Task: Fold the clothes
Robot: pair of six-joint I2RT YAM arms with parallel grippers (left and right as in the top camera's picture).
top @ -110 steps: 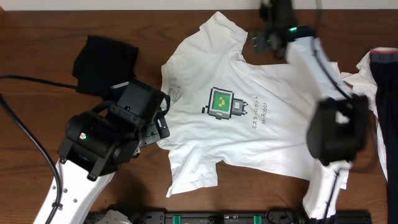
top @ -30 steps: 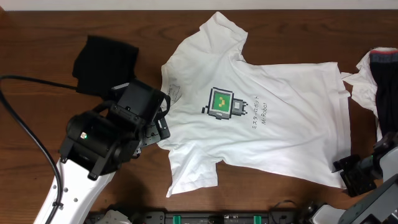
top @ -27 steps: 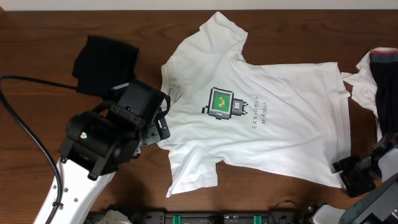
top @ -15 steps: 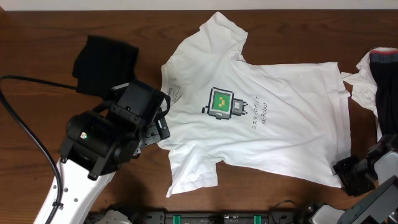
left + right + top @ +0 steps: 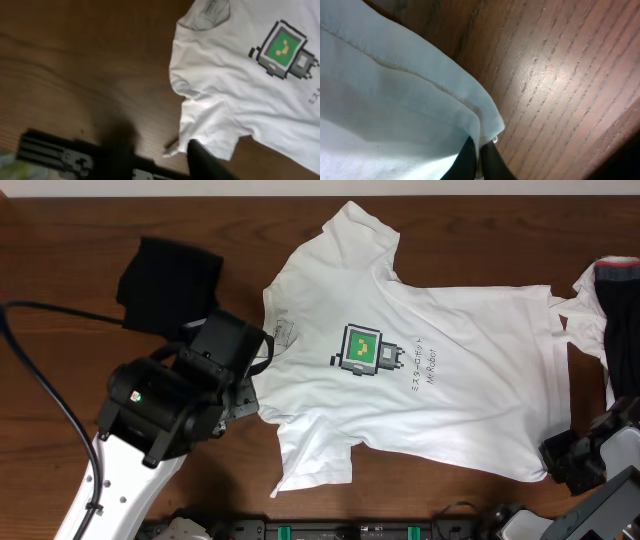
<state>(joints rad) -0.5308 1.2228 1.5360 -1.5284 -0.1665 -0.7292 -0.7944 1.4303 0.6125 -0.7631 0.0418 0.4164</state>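
Observation:
The clothes' main piece, a white T-shirt (image 5: 440, 410) with a green pixel print (image 5: 362, 350), lies spread face up on the wooden table. My right gripper (image 5: 562, 462) is at its front right hem corner. In the right wrist view that gripper (image 5: 481, 152) is shut on the folded hem of the T-shirt (image 5: 395, 100). My left gripper (image 5: 250, 392) hovers high above the table, left of the shirt. In the left wrist view one dark finger (image 5: 202, 159) shows in front of the sleeve hem of the T-shirt (image 5: 225, 95), and the other is only a dark blur.
A black garment (image 5: 165, 275) lies at the back left, just behind the left arm. A white-and-dark garment (image 5: 605, 305) is heaped at the right edge. A black rail (image 5: 350, 530) runs along the front edge, and a cable (image 5: 40, 395) loops at the left.
The right jaws have closed on the hem corner. The whole shirt has slid slightly to the right. The left jaws have narrowed in the air.

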